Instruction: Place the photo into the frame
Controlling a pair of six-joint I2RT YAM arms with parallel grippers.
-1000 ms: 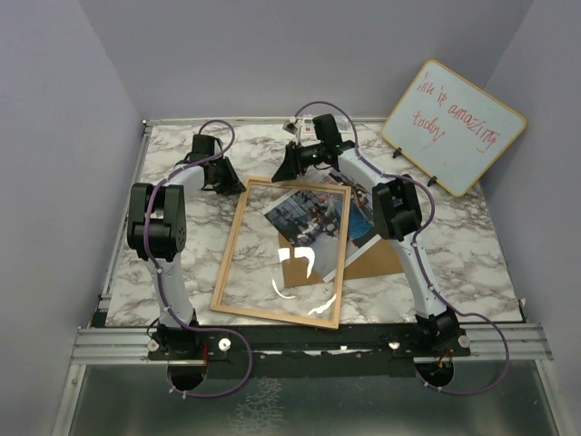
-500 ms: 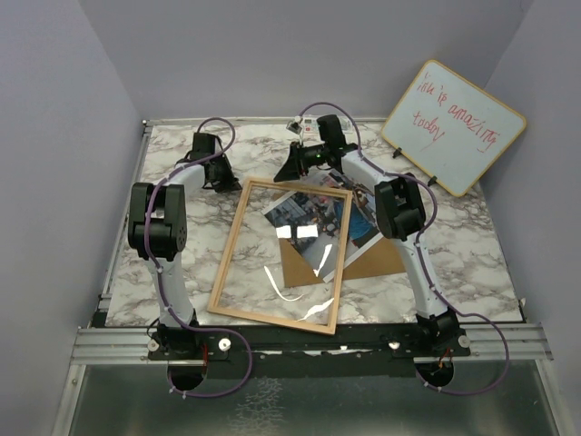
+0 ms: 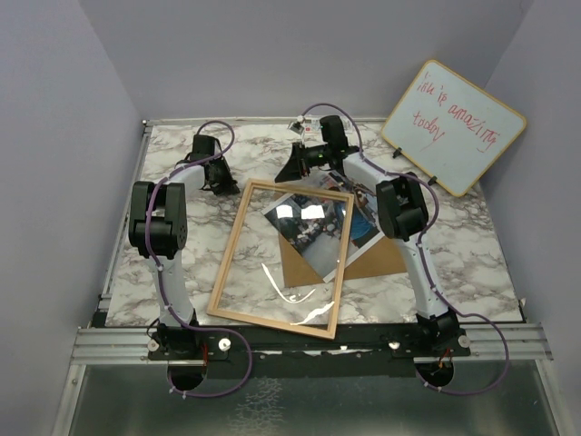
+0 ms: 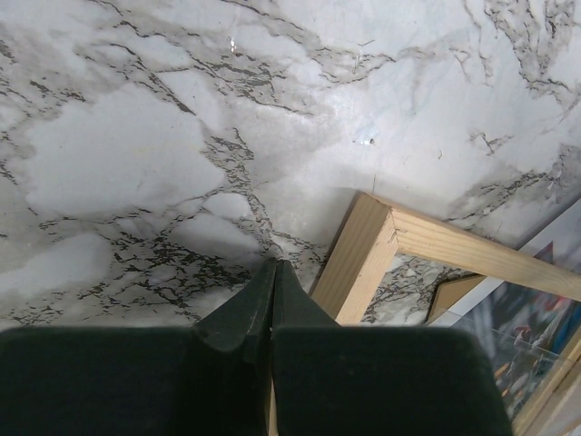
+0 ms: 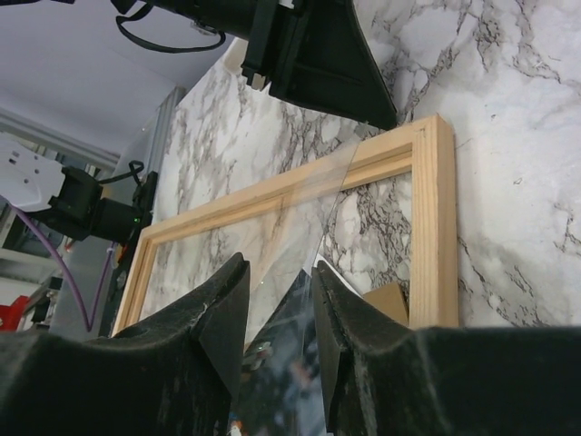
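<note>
at the middle of the marble table [image 3: 472, 254], the frame [image 3: 229, 250] is lying flat, with the photo [image 3: 318, 227] showing askew through its far half and poking past the right rail over the brown backing board [image 3: 377, 259]. your left gripper [image 4: 272, 282] is sitting closed and empty by the far-left corner. your right gripper [image 5: 277, 272] is straddling the pane's edge; you cannot tell if it is pinching.
</note>
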